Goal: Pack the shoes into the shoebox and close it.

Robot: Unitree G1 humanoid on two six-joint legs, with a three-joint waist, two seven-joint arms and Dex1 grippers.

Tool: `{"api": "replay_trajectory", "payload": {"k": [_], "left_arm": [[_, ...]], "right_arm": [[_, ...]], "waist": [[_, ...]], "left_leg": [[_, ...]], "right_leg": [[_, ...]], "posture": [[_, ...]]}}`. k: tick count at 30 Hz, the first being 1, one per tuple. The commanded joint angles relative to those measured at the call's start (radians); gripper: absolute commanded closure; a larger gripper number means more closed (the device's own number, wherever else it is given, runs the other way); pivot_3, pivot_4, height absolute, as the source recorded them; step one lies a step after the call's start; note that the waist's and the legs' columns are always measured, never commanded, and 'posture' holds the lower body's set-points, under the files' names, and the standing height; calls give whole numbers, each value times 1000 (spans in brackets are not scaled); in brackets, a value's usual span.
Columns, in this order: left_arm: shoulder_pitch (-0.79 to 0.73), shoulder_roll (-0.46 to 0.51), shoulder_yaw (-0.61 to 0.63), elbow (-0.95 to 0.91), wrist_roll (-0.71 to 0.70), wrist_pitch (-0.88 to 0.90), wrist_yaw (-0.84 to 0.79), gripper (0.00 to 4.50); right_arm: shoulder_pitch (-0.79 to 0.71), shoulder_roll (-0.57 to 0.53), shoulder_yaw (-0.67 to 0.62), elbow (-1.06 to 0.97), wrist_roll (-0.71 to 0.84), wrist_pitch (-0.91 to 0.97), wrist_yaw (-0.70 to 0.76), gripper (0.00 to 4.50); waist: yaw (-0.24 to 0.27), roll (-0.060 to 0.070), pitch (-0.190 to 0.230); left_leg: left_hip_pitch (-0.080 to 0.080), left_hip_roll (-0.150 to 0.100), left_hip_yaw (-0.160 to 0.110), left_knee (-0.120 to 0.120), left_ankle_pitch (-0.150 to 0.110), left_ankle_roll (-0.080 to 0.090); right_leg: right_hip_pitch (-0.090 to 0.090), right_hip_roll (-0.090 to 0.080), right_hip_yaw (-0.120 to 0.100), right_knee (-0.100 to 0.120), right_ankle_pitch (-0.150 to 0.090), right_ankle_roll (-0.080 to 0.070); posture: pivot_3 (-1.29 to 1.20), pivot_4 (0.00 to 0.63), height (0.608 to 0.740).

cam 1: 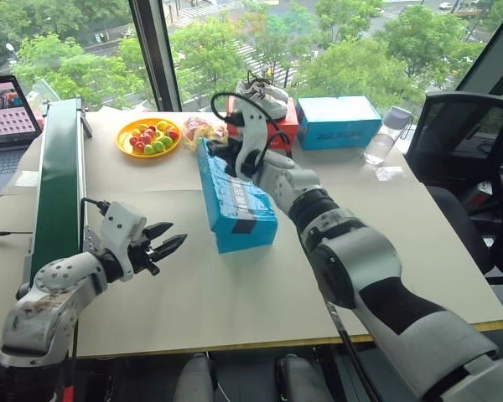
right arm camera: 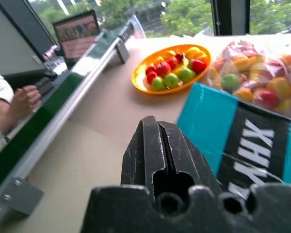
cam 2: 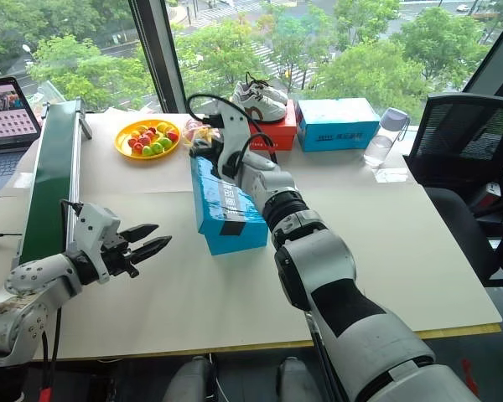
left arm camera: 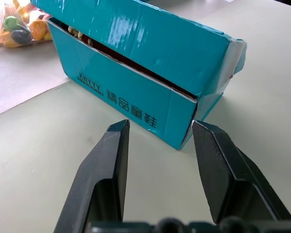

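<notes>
Your shoebox (cam 1: 235, 201) lies in the middle of the tabletop (cam 1: 151, 276), running from near to far, its lid lowered but not flush: a dark slit shows under the lid's edge in the left wrist view. Your right gripper (right arm camera: 160, 145) has its fingers pressed fully together, holding nothing, and sits over the far end of the lid beside the black band with white lettering. Your left gripper (cam 1: 166, 239) hovers above the tabletop just left of the box's near end, fingers partly spread and empty. Beyond the box stand a yellow plate of fruit (cam 1: 148, 136), a red box (cam 2: 278, 132) carrying white sneakers (cam 2: 260, 99), and a second blue box (cam 1: 338, 121).
</notes>
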Motion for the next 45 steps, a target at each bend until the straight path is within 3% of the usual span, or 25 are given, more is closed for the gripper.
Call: {"api": "replay_trajectory", "payload": {"k": [1,9,15,23,31,34,38,42,45], "left_arm": [[8,-4,45,-66,-26,10,21,2349],[62,-13,85,-143,-56,46,66,2349],[80,-18,96,-177,-73,62,85,2349],[88,-46,80,-199,-83,65,122,2349],[35,-159,55,-108,10,-24,222,2349],[23,-202,55,-58,65,-89,266,2349],[8,-255,62,-13,94,-148,299,2349],[13,-257,63,6,98,-163,283,2349],[22,-251,63,15,108,-177,274,2349]], "right_arm": [[19,8,-9,11,-81,-38,-12,4488],[150,52,147,38,-372,7,3,4488],[201,74,147,37,-443,27,0,4488],[173,61,-7,22,-362,37,0,4488],[66,-56,-234,-54,-147,105,169,4488],[88,-132,-305,-179,-33,253,251,4488],[299,-220,-337,-644,93,518,233,4488],[604,-336,-286,-1113,58,538,180,4488],[753,-388,-241,-1253,32,537,160,4488]], "waist": [[-1,0,0],[-7,0,-1],[-8,-3,-6],[-15,-5,-8],[-4,-5,-8],[0,-5,-7],[16,-5,-7],[31,-5,-7],[28,-5,-7]], "left_leg": [[0,0,0,0,0,0],[4,0,0,0,0,0],[12,0,0,0,-6,-9],[20,1,0,0,-6,-10],[13,0,0,2,-6,-10],[9,0,0,3,-1,-3],[5,0,-1,5,-1,-2],[4,-1,-1,6,-1,-3],[4,-1,-1,6,-1,-3]], "right_leg": [[0,0,0,0,0,0],[3,0,0,1,0,0],[8,0,0,2,-2,-3],[10,0,0,4,-6,-10],[7,1,1,8,-2,-4],[4,1,2,10,-3,-4],[3,1,1,9,-4,-3],[3,0,1,9,-4,-2],[2,0,1,9,-5,-2]], "posture": [[0,150,740],[0,150,740],[0,150,740],[0,150,740],[0,150,740],[0,150,740],[0,150,740],[0,150,740],[0,150,740]]}}
